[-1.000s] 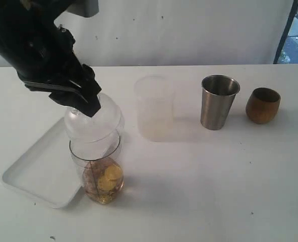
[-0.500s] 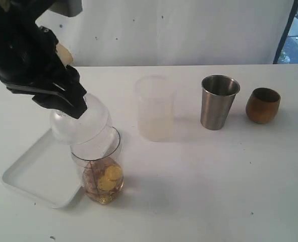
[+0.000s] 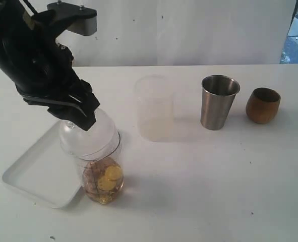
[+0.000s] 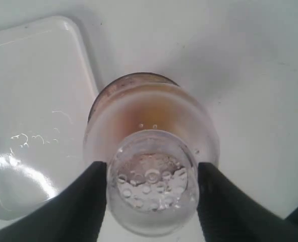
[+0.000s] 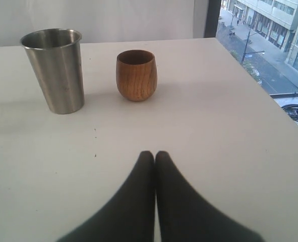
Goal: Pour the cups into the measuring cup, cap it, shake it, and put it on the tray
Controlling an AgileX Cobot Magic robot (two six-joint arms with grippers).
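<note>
- Step in hand: capping. The pouring looks done. The measuring cup (image 3: 102,179) holds amber liquid with round yellow pieces in its lower part.
- The measuring cup stands upright on the worktop (image 3: 199,181), just beside the tray's (image 3: 27,176) near edge. I cannot tell whether they touch.
- The left fingers (image 4: 83,206) pinch the narrow crown of a clear dome lid (image 3: 88,133), one on each side. The lid is over the cup's mouth and slightly tilted. I cannot tell whether its skirt is fully seated on the rim.
- The right fingers (image 5: 138,201) are pressed together with nothing between them. They are well above bare worktop and face the two cups.
- The steel tumbler (image 3: 218,103) and the brown cup (image 3: 262,105) stand upright side by side, apart, well clear of the measuring cup. A frosted cup (image 3: 155,111) stands between them and the work.
- Next move, as I judge it: level the lid and press it square until it grips all round. A half-seated cap would leak during the shake. After the shake, only a short carry to the tray is needed.

View differences:
- The left wrist view shows the pinch itself, droplets inside the lid's crown, and the amber colour through it. In the exterior view the arm's bulk hides the fingers.
- The exterior view alone shows the fill level, the lid's tilt and the frosted cup.
- Only the right wrist view shows the right fingers. That arm is outside the exterior frame.
</note>
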